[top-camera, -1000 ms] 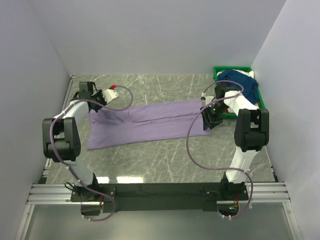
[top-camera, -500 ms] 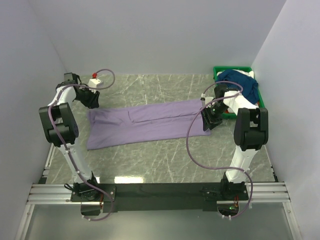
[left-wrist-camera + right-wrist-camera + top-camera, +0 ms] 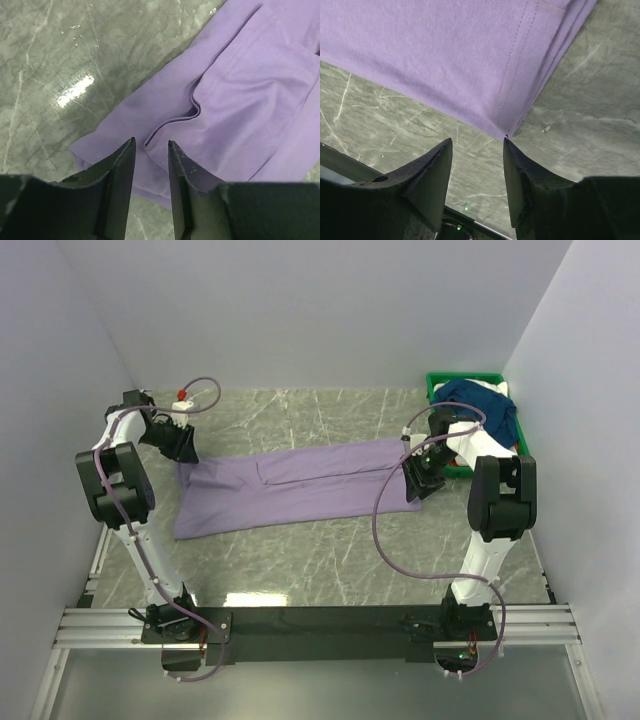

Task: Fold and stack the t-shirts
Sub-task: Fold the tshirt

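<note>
A light lavender t-shirt (image 3: 290, 485) lies flat on the marble table, folded into a long band running left to right. My left gripper (image 3: 186, 452) hovers over the band's far-left corner, open, and holds nothing. In the left wrist view its fingers (image 3: 121, 172) straddle a sleeve fold of the lavender t-shirt (image 3: 240, 100). My right gripper (image 3: 420, 483) is open just off the band's near-right corner. That corner of the lavender t-shirt (image 3: 470, 55) ends close to the tip of my right gripper (image 3: 476, 142). A dark navy t-shirt (image 3: 482, 405) lies heaped in the bin.
A green bin (image 3: 440, 382) stands at the far right corner against the right wall, with a bit of white cloth (image 3: 499, 388) beside the navy heap. White walls close off three sides. Bare marble table (image 3: 330, 555) stretches between the shirt and the arm bases.
My left gripper has opened and let go of the shirt's far-left corner, and its wrist has turned. The right arm has not moved.
</note>
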`<state>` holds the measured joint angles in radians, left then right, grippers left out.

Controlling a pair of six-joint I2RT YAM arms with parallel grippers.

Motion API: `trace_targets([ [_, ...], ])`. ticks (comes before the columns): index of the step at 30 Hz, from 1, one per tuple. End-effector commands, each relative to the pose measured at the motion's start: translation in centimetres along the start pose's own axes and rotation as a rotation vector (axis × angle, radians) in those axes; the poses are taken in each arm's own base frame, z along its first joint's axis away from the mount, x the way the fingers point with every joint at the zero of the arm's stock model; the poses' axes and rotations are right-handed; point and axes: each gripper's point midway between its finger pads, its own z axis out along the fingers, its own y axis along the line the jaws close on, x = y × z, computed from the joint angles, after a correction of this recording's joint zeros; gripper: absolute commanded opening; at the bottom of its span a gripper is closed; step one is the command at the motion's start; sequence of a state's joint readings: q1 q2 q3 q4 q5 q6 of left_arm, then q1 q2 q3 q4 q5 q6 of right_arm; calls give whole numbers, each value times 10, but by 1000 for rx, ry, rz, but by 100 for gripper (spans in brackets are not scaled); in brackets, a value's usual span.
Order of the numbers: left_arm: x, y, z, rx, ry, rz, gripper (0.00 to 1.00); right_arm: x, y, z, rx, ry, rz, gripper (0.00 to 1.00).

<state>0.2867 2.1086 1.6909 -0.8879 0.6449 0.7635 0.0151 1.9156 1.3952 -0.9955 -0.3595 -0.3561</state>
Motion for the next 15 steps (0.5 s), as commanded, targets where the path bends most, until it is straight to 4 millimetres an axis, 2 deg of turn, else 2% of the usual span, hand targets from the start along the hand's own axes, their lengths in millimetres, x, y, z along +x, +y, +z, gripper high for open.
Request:
trace_targets([
  [1,-9,-4,-3,40,-32,-21,37,-11,-3,-8,13,-30,-5,52],
  [11,0,2,8,47,-1,-54,39,-12,-3,-9,12,-27,-4,52],
  [14,0,3,8,42,-2,-50,37,-12,-3,-9,13,-28,-6,52],
  [15,-1,3,8,44,-7,-48,33,-12,-4,-9,14,-28,-4,52],
])
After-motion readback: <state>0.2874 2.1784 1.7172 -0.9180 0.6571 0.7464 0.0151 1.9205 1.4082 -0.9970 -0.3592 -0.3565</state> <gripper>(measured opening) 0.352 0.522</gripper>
